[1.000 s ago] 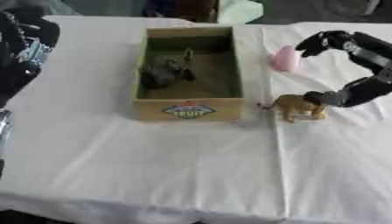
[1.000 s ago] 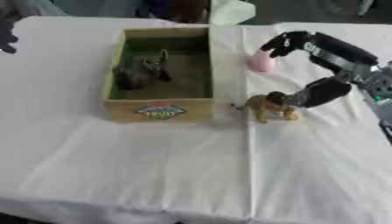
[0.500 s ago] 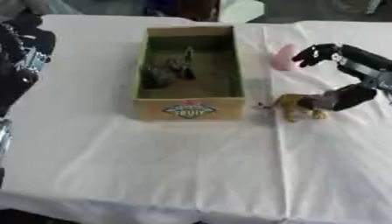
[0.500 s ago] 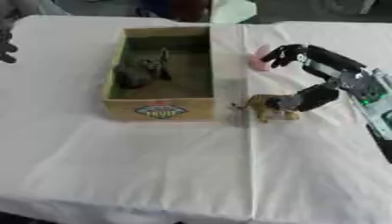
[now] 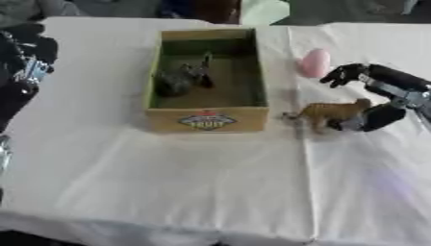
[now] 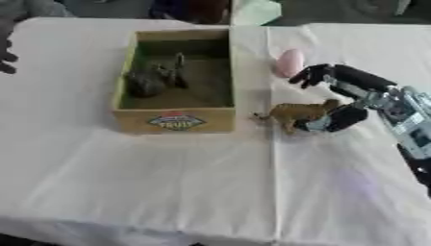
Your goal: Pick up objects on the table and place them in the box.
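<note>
Right hand (image 6: 353, 103): your right hand comes in from the right edge, thumb low against the head end of the brown toy animal, fingers (image 6: 310, 75) arched over it toward the pink thing. Not closed round the toy yet, so call it open, touching only.
Left hand (image 5: 25, 72): yours shows at the left edge, dark and blurred; cannot tell how its fingers stand.
Brown toy animal (image 6: 295, 112): four-legged, upright on the desk just right of the box's front right corner, head end toward your hand, tail end toward the box. Near the box, not touching that you can see.
Pink thing (image 5: 314, 62): small rounded shape on the desk, right of the box, beyond the toy, just beside your fingertips.
Box (image 5: 206, 119): open cardboard box, green inner walls, fruit label on the front wall, middle of the desk.
Dark toy (image 5: 181, 79): grey-black figure lying inside the box, left part; kind unclear.
Desk (image 5: 168, 178): white cloth over it, creased.
</note>
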You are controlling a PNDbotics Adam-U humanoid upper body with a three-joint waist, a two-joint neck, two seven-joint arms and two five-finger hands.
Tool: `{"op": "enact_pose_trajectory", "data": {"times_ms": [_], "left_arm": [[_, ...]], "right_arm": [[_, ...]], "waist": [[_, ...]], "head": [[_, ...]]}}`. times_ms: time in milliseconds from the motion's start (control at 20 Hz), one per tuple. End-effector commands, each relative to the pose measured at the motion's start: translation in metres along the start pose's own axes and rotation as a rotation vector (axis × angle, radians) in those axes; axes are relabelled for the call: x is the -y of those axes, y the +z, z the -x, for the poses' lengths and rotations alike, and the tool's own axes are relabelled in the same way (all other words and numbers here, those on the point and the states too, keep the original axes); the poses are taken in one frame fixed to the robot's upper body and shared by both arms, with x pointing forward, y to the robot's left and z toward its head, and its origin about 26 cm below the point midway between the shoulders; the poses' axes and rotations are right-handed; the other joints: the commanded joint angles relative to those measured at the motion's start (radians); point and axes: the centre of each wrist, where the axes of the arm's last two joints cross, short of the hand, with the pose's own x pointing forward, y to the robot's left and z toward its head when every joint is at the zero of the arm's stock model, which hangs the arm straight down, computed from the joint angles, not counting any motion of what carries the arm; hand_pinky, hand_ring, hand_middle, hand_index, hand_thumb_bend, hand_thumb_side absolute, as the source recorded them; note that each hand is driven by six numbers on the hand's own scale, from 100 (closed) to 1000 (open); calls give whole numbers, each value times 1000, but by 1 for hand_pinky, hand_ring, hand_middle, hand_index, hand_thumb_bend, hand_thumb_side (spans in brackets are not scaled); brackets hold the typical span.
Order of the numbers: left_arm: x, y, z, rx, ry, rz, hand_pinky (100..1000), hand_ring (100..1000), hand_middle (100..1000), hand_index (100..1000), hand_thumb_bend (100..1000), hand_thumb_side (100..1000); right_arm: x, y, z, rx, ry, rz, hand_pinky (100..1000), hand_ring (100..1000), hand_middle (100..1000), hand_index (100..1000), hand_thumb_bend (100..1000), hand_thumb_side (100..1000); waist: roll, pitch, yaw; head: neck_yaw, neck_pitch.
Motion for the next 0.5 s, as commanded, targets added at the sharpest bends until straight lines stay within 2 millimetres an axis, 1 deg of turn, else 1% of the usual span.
{"op": "enact_pose_trajectory", "data": {"times_ms": [50, 200, 400, 500], "left_arm": [[-7, -3, -6, 25, -12, -6, 567, 611, 622, 792, 547, 698], [-7, -2, -6, 23, -10, -7, 566, 610, 622, 792, 544, 697], [-7, -2, -6, 22, -10, -7, 566, 610, 622, 793, 545, 698], [-7, -2, -6, 22, -10, -7, 566, 610, 623, 793, 546, 698]], "right_arm": [[10, 6, 4, -27, 50, -25, 768, 753, 790, 868, 465, 434], [9, 7, 5, -44, 76, -54, 764, 746, 782, 853, 460, 428], [9, 8, 7, -61, 100, -68, 739, 720, 750, 816, 425, 395], [9, 9, 7, -67, 110, -65, 712, 680, 718, 786, 406, 369]], "waist": [[-1, -15, -2], [-1, -14, -5], [-2, -13, -7], [-3, -13, -8]], "head": [[0, 4], [1, 4], [2, 5], [2, 5]]}}
